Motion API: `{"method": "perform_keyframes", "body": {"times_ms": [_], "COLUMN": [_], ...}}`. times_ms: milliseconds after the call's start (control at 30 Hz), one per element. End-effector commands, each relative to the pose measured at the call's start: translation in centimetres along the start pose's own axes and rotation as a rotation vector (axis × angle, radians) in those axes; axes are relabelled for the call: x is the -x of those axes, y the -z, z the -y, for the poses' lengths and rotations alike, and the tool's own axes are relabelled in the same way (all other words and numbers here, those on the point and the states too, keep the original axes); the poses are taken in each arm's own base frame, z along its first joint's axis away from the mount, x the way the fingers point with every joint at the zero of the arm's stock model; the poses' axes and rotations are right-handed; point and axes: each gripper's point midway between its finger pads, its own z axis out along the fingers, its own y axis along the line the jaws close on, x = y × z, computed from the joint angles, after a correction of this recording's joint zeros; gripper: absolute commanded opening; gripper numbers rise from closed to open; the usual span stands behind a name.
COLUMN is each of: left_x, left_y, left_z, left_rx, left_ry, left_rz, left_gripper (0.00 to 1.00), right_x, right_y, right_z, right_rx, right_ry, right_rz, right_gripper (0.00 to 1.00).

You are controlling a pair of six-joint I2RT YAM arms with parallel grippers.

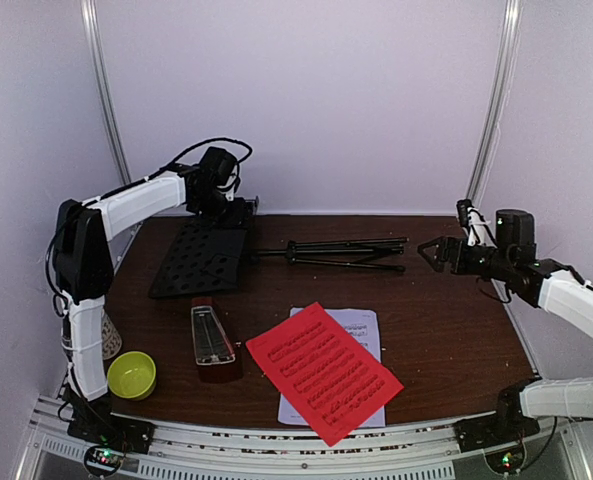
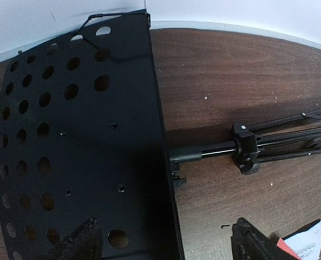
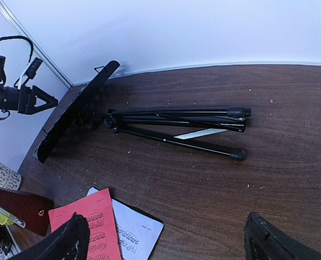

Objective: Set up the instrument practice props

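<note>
Spotting music stand flat along far edge of table, holed desk toward far-left corner, folded legs toward right. Above desk's inner rim, left tool spread wide, gripping nothing. Over right edge, right tool agape too, empty. Near front edge, red sheet overlapping white sheet; just left, metronome standing upright. At front-left corner, bowl.

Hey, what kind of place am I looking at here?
Likely a robot test cell, not a music room: left arm and right arm bolted to a wooden table, plain white panels closing it in, a music stand lying down.
</note>
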Motion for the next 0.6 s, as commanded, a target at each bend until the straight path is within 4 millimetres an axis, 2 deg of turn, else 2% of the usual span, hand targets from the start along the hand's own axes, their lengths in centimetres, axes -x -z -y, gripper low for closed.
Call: {"method": "perform_keyframes", "body": {"times_ms": [0,200,567], "left_x": [0.0,-1.6,-1.7], "left_y": [-1.2,-4.4,-7.1], "left_z": [0.4,0.6,1.3], "left_rx": [0.017,0.048,0.063], "left_ry": [0.016,0.002,0.006], "left_rz": [-0.011,-0.074,-0.093], "left_gripper": [0.81,0.69,0.37], "right_x": [0.2,0.3,0.2], "right_y": [-0.3,-0.6,-0.4], "right_z": [0.0,-0.3,-0.5], "right_rx": [0.017,0.040,0.049], "right_ry": [-0.012,-0.019,-0.011], "right_rz": [0.015,0.019,0.006], "right_gripper": [1.00,1.00,1.00]}}
